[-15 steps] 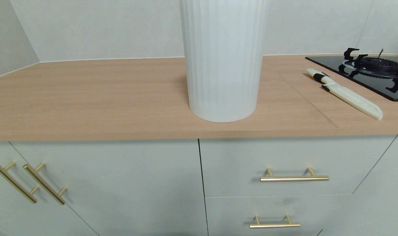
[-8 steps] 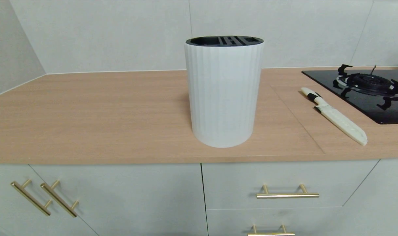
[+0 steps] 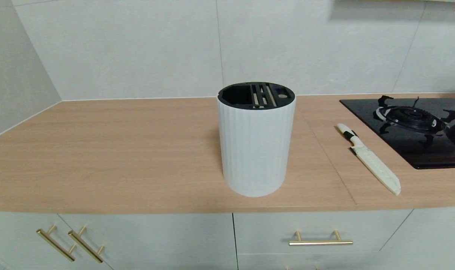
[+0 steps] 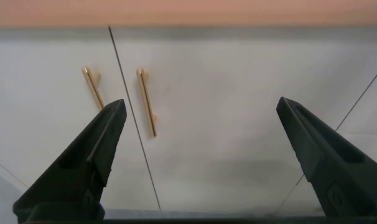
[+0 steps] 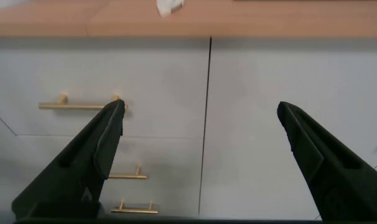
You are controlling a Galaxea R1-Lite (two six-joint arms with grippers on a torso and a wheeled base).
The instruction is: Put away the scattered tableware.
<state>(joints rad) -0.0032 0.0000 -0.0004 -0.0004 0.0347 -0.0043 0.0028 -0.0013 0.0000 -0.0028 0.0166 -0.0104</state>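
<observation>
Standing upright at the centre of the head view, a white ribbed cylindrical knife block (image 3: 255, 150) with a black slotted top is resting on a light wooden countertop (image 3: 118, 150), while a cream-bladed kitchen knife (image 3: 370, 159) is lying flat at the right of the frame, apart from the block and beside a black glass hob (image 3: 403, 146). The left gripper (image 4: 201, 107) and the right gripper (image 5: 200, 108) are both hanging spread wide, gripping nothing, facing pale grey cabinet fronts (image 4: 238, 93).
</observation>
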